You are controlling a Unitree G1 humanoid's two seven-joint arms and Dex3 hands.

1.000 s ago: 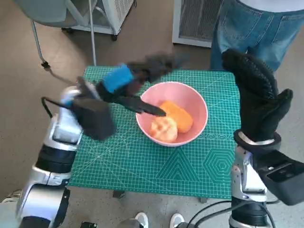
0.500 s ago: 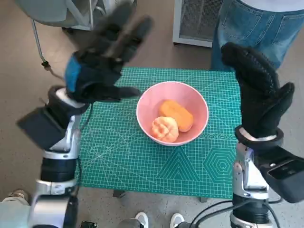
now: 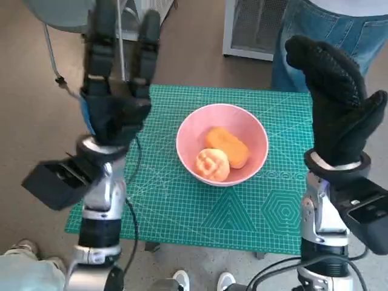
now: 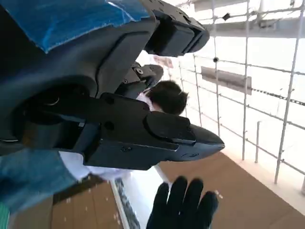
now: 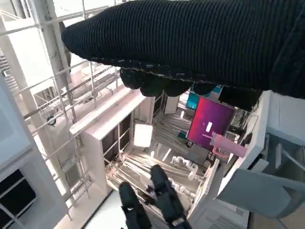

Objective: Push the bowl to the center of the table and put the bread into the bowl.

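The pink bowl sits on the green cutting mat that covers the worktop, a little toward one o'clock from the mat's middle. Two pieces of bread lie inside it: an oblong orange piece toward the far side and a rounder, scored piece at about seven o'clock of the bowl, the two touching.

The left hand is raised above the mat's ten o'clock corner, well apart from the bowl, its fingers stretched straight and spread, holding nothing. In the left wrist view its black fingers also show extended and empty, with the gloved hand's fingertips visible beyond them.

The right hand is lifted upright over the mat's three o'clock edge, fingers straight and close together with the thumb held out to the side, nothing in it.

A person in blue jeans stands beyond the worktop at one o'clock.
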